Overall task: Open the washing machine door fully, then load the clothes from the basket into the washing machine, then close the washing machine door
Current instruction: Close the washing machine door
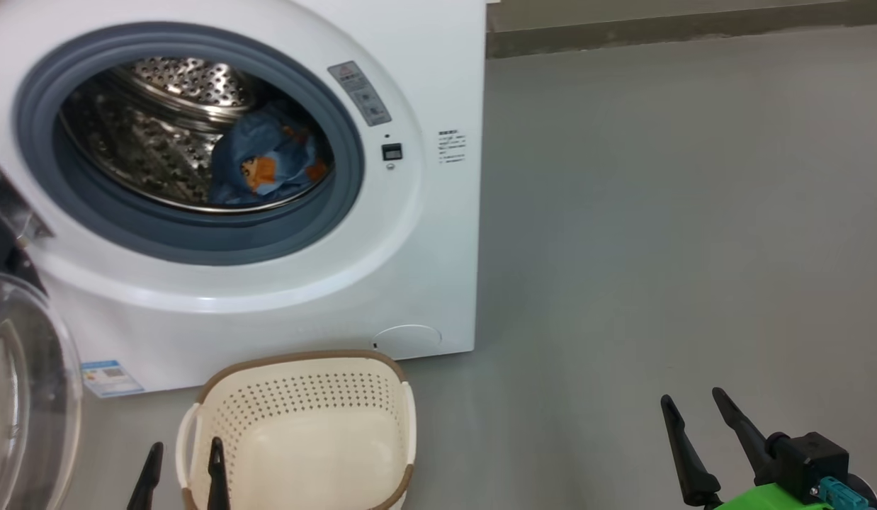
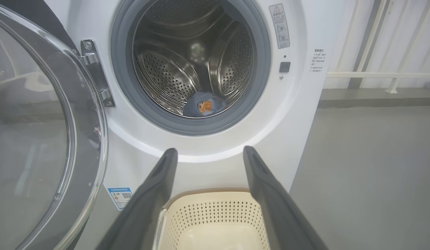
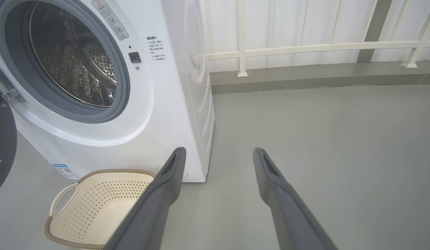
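The left claw (image 1: 185, 446) sits closest, low at the robot's left. Its two dark fingers are spread wide with nothing between them, and in the head view one finger crosses in front of the basket's left rim. The right claw (image 1: 692, 397) is low at the robot's right, over bare grey floor (image 1: 658, 248). It too is spread wide and holds nothing, well apart from everything else.

Just beyond the left claw, the cream basket (image 1: 304, 397) with its brown rim stands on the floor, right in front of the washing machine (image 1: 438, 248) and near its lower right corner.

To the robot's left the round door (image 1: 27, 397) hangs swung open on its metal hinge (image 2: 95, 73), with the clear glass bowl facing out. A blue label (image 1: 111, 377) is stuck at the machine's lower left corner, beside the door's edge.

Farther in, the grey rubber ring (image 1: 197, 241) frames the steel drum (image 1: 162, 127). The clothes (image 1: 268, 166), a light blue bundle with orange-brown figures, lie inside the drum, low and toward its right side.

Behind the machine, a white railing (image 3: 305, 47) runs along the wall.
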Robot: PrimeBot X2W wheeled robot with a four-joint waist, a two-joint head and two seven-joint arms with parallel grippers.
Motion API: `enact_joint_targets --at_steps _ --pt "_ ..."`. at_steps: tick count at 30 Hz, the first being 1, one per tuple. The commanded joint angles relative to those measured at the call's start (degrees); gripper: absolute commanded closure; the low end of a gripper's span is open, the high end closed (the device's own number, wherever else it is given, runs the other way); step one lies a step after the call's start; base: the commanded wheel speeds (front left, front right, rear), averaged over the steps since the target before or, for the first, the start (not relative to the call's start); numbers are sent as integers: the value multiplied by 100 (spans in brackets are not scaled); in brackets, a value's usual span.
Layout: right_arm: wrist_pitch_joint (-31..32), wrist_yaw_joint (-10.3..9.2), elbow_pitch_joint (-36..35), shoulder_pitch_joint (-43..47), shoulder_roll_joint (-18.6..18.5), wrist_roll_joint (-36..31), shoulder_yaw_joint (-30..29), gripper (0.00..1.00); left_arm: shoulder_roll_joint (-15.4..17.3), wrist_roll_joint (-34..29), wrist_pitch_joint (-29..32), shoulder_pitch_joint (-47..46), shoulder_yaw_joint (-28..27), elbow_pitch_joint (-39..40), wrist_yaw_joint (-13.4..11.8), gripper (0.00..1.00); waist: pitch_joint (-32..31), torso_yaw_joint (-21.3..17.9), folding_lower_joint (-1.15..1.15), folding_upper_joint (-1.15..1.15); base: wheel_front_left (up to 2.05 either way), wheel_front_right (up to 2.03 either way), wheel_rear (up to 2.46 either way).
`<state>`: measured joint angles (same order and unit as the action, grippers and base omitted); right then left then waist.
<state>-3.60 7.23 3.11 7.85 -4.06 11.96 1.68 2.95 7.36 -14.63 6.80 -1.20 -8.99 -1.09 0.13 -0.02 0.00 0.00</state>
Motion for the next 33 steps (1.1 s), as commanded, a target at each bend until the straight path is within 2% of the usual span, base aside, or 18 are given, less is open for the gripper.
enact_joint_targets --at_steps 1,13,24,33 --pt "-27 25 -189 -78 -86 -114 93 0 29 -74 -37 -284 -188 192 -34 0 37 199 0 0 0 0 0" --pt "46 25 -331 -201 -204 -197 -94 0 8 -11 -37 -232 -128 457 -114 0 182 1347 0 0 0 0 0" --pt "101 25 -424 -197 -241 -235 -238 0 -1 28 -37 -221 -88 534 -176 0 229 2192 0 0 0 0 0" --pt "125 25 -485 -142 -217 -256 -307 0 -4 55 -37 -216 -100 530 -206 0 220 2720 0 0 0 0 0"
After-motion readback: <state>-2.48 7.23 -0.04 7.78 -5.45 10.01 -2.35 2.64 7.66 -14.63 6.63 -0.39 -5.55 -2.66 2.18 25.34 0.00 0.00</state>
